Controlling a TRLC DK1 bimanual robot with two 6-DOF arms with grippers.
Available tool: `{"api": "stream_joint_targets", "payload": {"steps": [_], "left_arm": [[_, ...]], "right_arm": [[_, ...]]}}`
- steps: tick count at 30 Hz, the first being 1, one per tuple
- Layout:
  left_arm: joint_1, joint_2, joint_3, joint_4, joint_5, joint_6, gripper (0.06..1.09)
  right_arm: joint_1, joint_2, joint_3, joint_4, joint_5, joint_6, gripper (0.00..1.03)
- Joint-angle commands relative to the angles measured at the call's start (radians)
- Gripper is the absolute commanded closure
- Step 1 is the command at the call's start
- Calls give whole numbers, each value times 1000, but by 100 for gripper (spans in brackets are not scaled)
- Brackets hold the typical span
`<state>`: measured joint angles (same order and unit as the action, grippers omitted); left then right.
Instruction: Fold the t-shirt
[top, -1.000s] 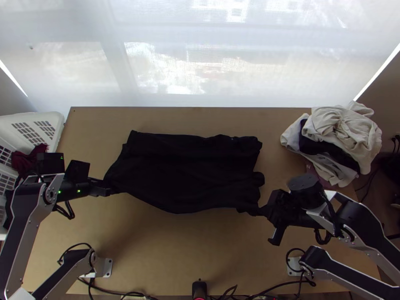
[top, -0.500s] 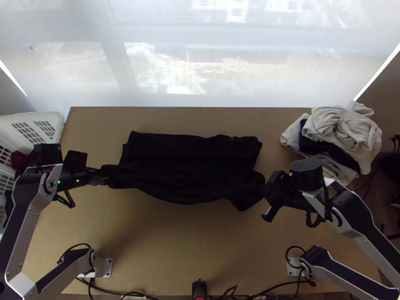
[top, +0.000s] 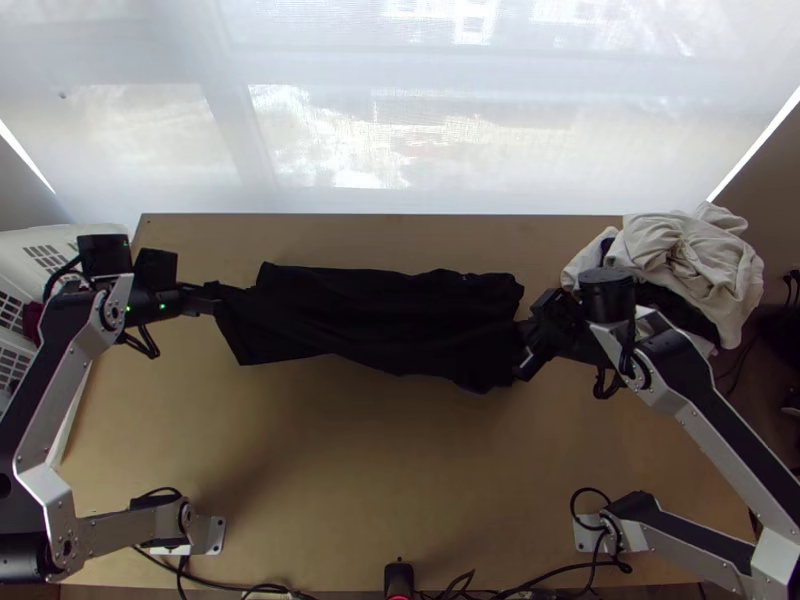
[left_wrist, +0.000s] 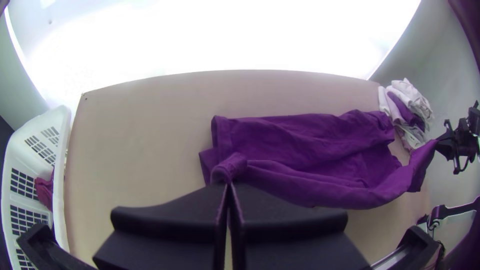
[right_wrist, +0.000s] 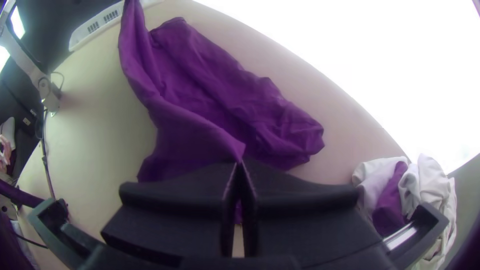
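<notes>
Top view: shirt (top: 385, 320) lies toward the far side of the table (top: 350, 480), part flat & layered, w/ the part nearer the table's near edge drawn up b/w both claws. L claw (left_wrist: 228, 186), by the table's L end, has its fingers together, clamped on a small bunch of cloth; R claw (right_wrist: 240, 164), toward the table's R end, is pinched shut on the other end of that raised part.

We'd call the fabric light, thin & v. soft: it creases freely, sags b/w the grips & hangs in a loose flap by L claw. Nothing fragile, but it won't hold its own shape, so any slack prob. turns into wrinkles. Small pinches like these could slip if we tug hard.

Best hold, we think: both ends of the raised part, as now, kept level & mildly taut, then laid toward the table's far edge. After release we'd go for the outer corners w/ a deeper bite, taking all layers at once, else the top one may slide off the rest.
</notes>
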<state>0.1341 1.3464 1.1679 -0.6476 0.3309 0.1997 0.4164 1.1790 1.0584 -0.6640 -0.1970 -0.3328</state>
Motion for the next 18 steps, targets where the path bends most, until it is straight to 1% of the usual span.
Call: {"api": "stream_joint_targets", "payload": {"steps": [1,11,18], "left_arm": [[-27,158,138,32,-12,-17,105],[-37,336,286,51,-27,-23,105],[-34,436,378,55,-43,-23,105]], "right_arm": [[-87,160,80,76,-19,-25,100],[-148,410,245,145,-28,-31,100],[-183,553,361,155,-28,-32,100]]}}
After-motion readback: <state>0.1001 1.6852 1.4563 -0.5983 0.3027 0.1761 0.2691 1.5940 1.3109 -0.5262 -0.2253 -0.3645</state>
